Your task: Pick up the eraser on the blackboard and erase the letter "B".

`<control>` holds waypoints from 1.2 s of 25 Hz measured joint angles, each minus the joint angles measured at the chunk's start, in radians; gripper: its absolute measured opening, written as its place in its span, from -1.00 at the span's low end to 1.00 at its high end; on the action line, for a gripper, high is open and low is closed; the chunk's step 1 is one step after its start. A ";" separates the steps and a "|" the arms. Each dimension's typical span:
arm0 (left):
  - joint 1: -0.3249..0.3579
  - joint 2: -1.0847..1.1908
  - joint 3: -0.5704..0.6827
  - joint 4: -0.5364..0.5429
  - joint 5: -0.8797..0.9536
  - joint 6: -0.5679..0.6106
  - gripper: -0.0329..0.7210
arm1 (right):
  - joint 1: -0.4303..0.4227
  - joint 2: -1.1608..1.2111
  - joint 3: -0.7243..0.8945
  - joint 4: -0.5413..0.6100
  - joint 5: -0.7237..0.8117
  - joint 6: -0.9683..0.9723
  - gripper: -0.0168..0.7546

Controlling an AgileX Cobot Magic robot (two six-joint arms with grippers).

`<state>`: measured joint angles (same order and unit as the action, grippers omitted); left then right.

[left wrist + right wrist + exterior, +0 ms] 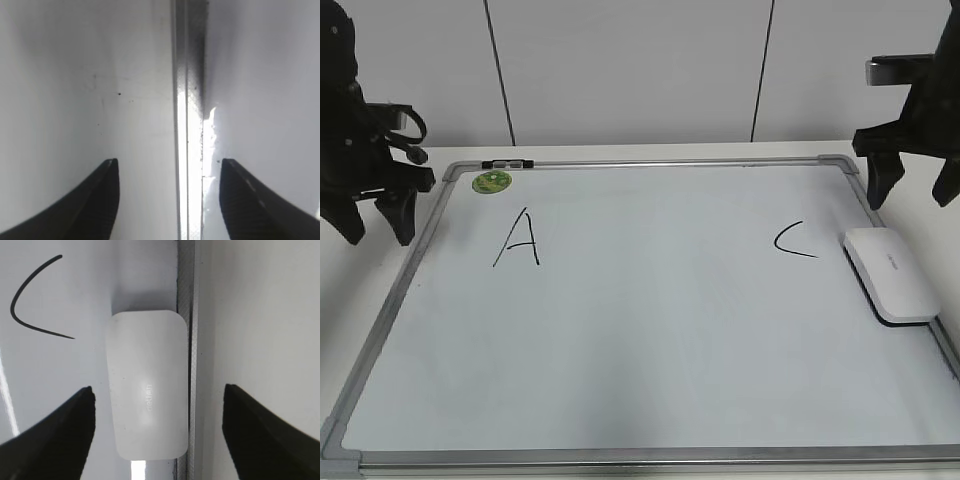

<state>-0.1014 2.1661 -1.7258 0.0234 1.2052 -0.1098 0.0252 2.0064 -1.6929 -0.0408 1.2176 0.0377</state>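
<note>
The white eraser [890, 275] lies flat on the blackboard [650, 330] against its right frame, just right of the black "C" [792, 240]. In the right wrist view the eraser [147, 395] lies between my fingers, beside the "C" [35, 305]. My right gripper [910, 200] is open and empty above the eraser's far end; it also shows in the right wrist view [159, 389]. My left gripper [380, 235] is open and empty over the board's left frame [182, 100]. The black "A" [520, 240] is at the left. No letter "B" shows; the board between "A" and "C" is blank.
A round green sticker [491, 181] sits at the board's far left corner. A small black-and-white clip [508, 163] sits on the far frame. The board lies on a white table [650, 152] with a white panelled wall behind.
</note>
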 joint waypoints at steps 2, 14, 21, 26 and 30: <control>-0.002 -0.027 0.000 -0.003 0.000 0.000 0.35 | 0.000 0.000 0.000 0.002 0.001 0.004 0.56; -0.002 -0.259 0.140 0.005 0.005 0.000 0.35 | 0.053 -0.179 0.201 0.041 0.001 0.013 0.54; -0.002 -0.482 0.390 0.005 -0.020 0.000 0.35 | 0.110 -0.365 0.495 0.041 -0.103 0.015 0.54; -0.002 -0.701 0.578 0.010 -0.100 0.000 0.35 | 0.157 -0.492 0.625 0.041 -0.184 0.021 0.54; -0.002 -0.873 0.712 0.014 -0.156 0.000 0.35 | 0.181 -0.619 0.707 0.041 -0.217 0.023 0.54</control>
<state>-0.1036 1.2927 -1.0134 0.0378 1.0492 -0.1098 0.2064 1.3869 -0.9861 0.0000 1.0001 0.0606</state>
